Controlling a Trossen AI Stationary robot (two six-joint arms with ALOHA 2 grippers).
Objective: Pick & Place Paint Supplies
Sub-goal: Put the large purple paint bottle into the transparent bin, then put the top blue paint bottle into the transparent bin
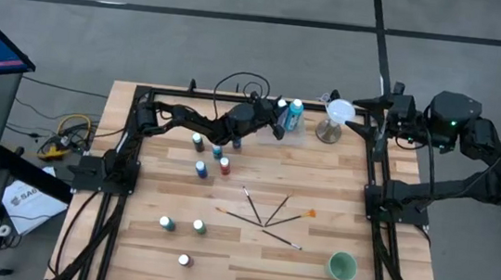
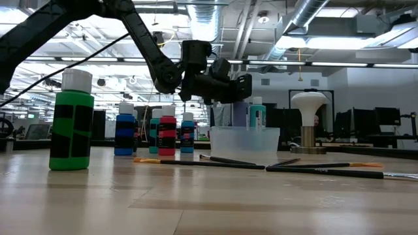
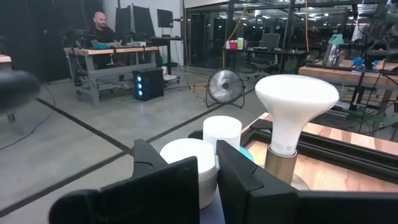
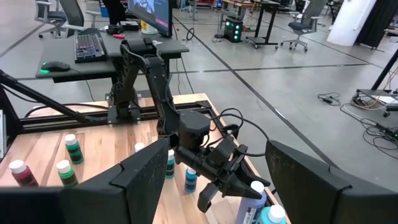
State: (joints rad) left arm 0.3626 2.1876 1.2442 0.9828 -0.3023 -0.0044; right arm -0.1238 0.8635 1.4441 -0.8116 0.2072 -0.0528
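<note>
My left gripper (image 1: 277,124) reaches level over the table's far edge, shut. Its tips (image 3: 208,186) stand right at the white cap (image 3: 186,155) of a tall bottle. A second tall bottle (image 1: 295,117), teal, stands just beyond it. Several small white-capped paint bottles stand upright in front of the arm (image 1: 217,151) and near the front left (image 1: 183,226). Thin paintbrushes (image 1: 266,216) lie fanned on the wood at mid-table. My right gripper (image 4: 217,155) hangs open and high at the far right (image 1: 366,104), holding nothing. My left gripper comes level from the table's left, its shut fingertips (image 3: 239,171) against or just short of the nearer tall bottle's cap (image 3: 193,149). I cannot tell whether they touch it. The bottle stands upright in a clear plastic bin on the table.
A white-topped stemmed stand (image 1: 335,119) rises just right of the tall bottles. A round green cup (image 1: 342,266) sits near the front right. Black frame rails (image 1: 377,200) run along both table sides. Bare wood lies between the brushes and the front edge.
</note>
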